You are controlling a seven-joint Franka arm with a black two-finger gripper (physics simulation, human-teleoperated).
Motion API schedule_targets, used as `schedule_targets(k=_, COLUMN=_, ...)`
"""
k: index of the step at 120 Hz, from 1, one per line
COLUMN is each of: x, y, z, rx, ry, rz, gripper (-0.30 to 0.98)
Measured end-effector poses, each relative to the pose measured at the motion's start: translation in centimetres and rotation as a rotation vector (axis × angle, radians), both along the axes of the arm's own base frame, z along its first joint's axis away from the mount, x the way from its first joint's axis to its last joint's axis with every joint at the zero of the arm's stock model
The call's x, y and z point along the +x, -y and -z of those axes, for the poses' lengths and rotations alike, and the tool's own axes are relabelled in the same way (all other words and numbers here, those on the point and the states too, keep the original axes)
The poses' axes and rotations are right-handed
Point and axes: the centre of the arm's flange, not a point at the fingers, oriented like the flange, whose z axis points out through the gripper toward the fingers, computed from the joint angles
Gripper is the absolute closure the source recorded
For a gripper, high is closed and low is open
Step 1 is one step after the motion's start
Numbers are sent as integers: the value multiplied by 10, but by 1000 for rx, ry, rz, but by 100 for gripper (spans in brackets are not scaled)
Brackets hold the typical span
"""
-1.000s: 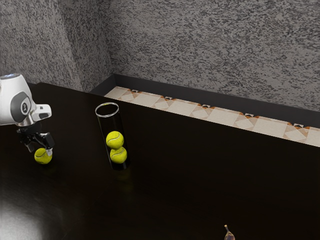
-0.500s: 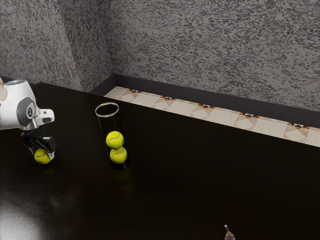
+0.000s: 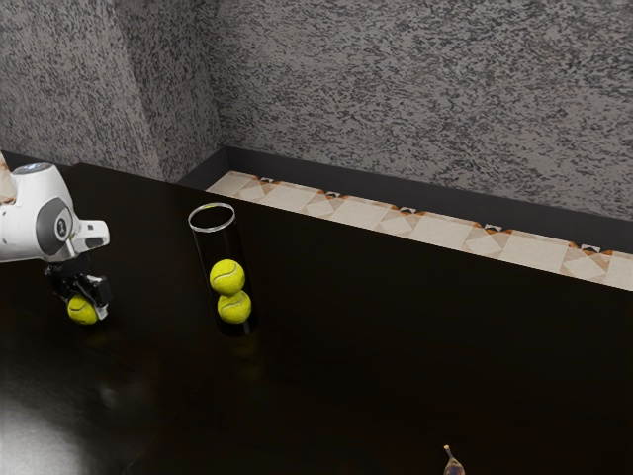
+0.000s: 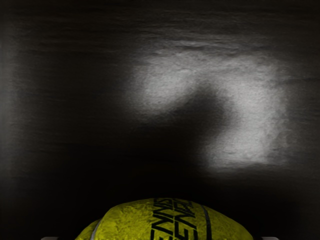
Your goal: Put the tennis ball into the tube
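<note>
**Tennis ball (image 3: 81, 313) sitting at my pincer (image 3: 83, 306), outside the tube (image 3: 213, 247)**

In the exterior view, my pincer is reaching down to the ball; whether it is pinching it, I cannot tell. Toward three o'clock, the tube is standing, holding two stacked balls (image 3: 228, 277). At the tube's four o'clock, a dark stemmed tip (image 3: 453, 465) is showing.

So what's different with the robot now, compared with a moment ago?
My arm has come lower and slightly toward the exterior view's right, closing in over the loose tennis ball. Whether the ball has been taken hold of, I can't tell. The tube, the two balls inside it and the banana stayed put.
</note>
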Motion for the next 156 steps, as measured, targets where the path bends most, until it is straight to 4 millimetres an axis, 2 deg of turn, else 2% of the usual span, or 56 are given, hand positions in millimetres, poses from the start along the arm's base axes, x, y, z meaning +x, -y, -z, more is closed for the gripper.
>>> schedule_targets(k=41, x=-3, y=-3, z=-6, rx=1, ry=10, rz=-11, gripper=30)
schedule_targets(k=49, x=-4, y=-2, z=-12, rx=5, ry=18, rz=-12, gripper=33)
schedule_targets(k=63, x=-8, y=8, z=-41, rx=16, ry=49, rz=-7, gripper=35)
schedule_targets(k=77, x=-10, y=25, z=-88, rx=28, ry=92, rz=11, gripper=37)
schedule_targets(k=85, x=-8, y=42, z=-124, rx=30, ry=114, rz=33, gripper=38)
schedule_targets(k=94, x=-8, y=72, z=-181, rx=37, ry=144, rz=67, gripper=39)
schedule_targets(k=102, x=-7, y=99, z=-224, rx=41, ry=157, rz=95, gripper=38)
schedule_targets(k=114, x=-5, y=144, z=-268, rx=37, ry=156, rz=140, gripper=38)
schedule_targets(k=130, x=3, y=188, z=-296, rx=16, ry=143, rz=185, gripper=37)
schedule_targets(k=156, x=22, y=235, z=-304, rx=-35, ry=127, rz=232, gripper=37)
